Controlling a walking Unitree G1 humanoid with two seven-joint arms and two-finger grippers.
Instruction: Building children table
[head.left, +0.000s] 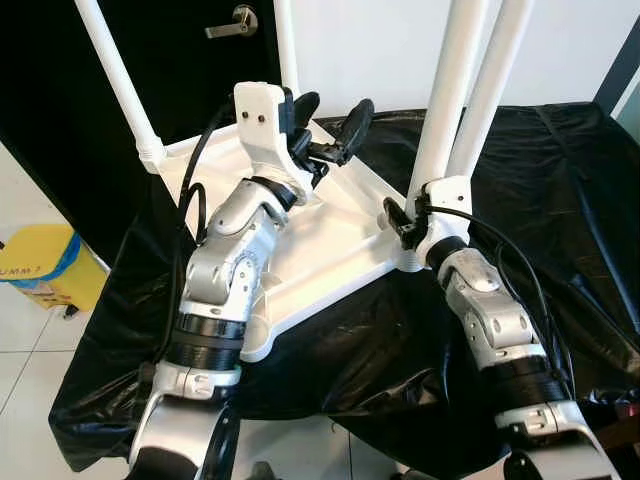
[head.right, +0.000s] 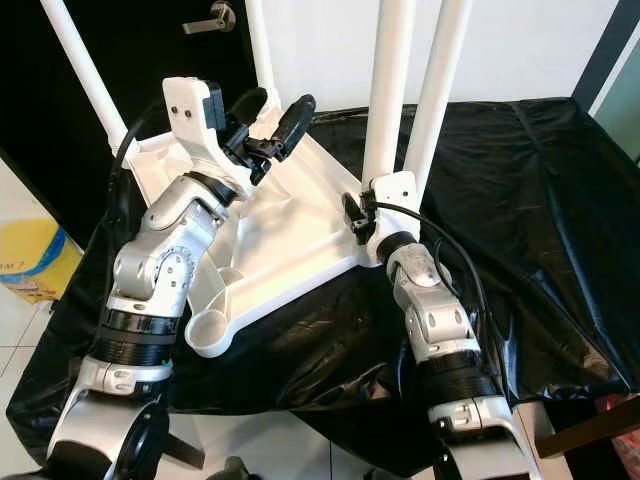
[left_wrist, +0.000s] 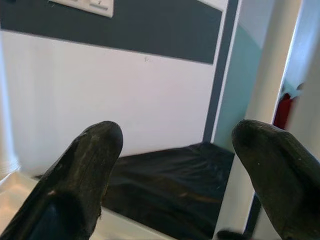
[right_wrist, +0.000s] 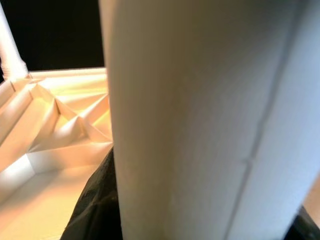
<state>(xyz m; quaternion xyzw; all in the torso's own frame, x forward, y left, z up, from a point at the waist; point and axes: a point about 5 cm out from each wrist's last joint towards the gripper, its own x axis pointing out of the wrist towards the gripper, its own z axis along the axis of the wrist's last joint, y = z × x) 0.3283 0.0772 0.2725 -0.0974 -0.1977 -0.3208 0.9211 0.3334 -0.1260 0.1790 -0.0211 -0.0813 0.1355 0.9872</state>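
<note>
Four sockets on white moulded plastic tabletop (head.left: 330, 240), upside down on black plastic sheet (head.left: 560, 200); near-left socket empty. Left gripper (head.left: 328, 122) hovers over tabletop's far side, fingers spread, holding nothing. Right gripper (head.left: 408, 222) pinches white tubular leg (head.left: 440, 110) low at near-right corner. Judgement: leg light, stiff, slick; grip low, near socket, for control.

Only a scrap of dark lettering, cut by the frame edge and reading roughly "UMM", legible on the yellow container (head.left: 40, 265) standing on the floor beside the black-covered table (head.left: 560, 200); nothing else readable anywhere.
</note>
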